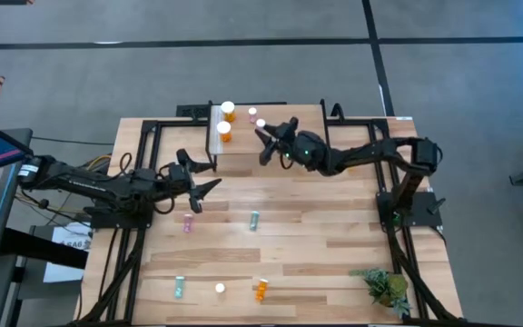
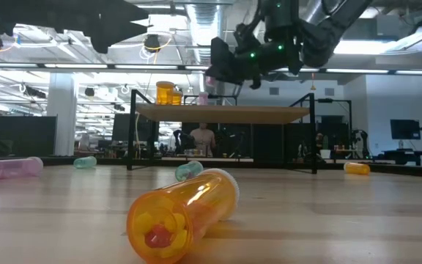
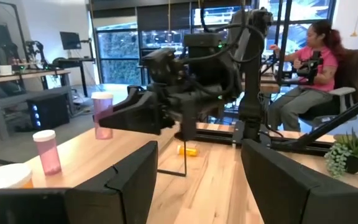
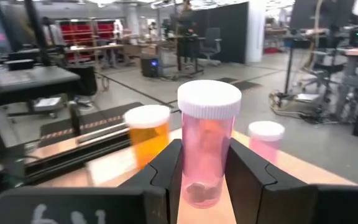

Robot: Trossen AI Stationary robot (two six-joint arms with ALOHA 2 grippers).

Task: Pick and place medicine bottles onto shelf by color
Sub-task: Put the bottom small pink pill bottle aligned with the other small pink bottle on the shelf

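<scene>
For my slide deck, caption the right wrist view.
Right gripper holds an upright pink bottle over the shelf.

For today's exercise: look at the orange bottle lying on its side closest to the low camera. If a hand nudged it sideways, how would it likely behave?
The orange bottle is a smooth cylinder lying on the flat wooden table, so it would probably roll rather than slide. It looks mostly empty, with a few pills near one end, so it is likely light and easily shoved. Its clear, glossy wall may be slippery to grip.

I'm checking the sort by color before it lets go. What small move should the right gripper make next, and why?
Probably lower the pink bottle onto the shelf beside the other pink bottle, then open. The right gripper is shut on it, upright, over the shelf, with an orange bottle on its other side. The left gripper waits open nearby.
</scene>
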